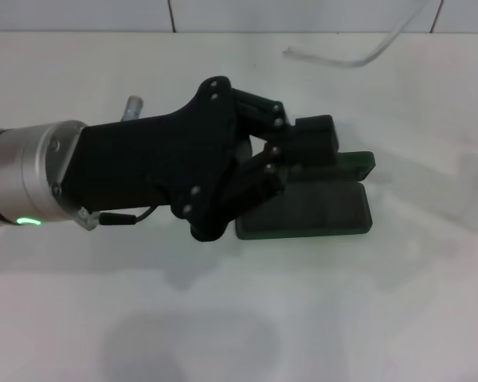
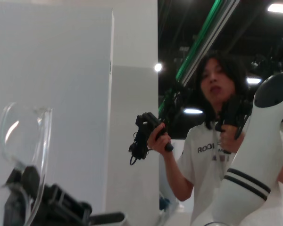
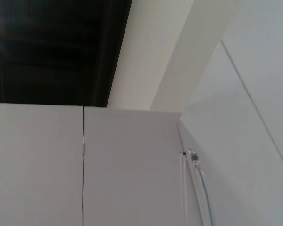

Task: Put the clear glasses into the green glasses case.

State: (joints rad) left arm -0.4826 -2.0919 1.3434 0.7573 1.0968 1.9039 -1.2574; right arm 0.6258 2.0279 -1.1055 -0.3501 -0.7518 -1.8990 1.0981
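Observation:
The green glasses case (image 1: 323,208) lies open on the white table, right of centre in the head view, its lid (image 1: 357,163) folded back on the far side. My left gripper (image 1: 293,156) reaches in from the left and hovers over the case's left end, covering part of it. In the left wrist view the clear glasses (image 2: 24,141) stand upright against the black fingers (image 2: 52,205), and the gripper looks shut on them. In the head view a clear arm of the glasses shows at the top right. The right gripper is out of view.
A clear arm of the glasses is up in the air over the table (image 1: 239,318). The left wrist view shows a person (image 2: 212,141) holding controllers and a white robot part (image 2: 259,155). The right wrist view shows wall panels, ceiling and a thin clear piece at the lower right.

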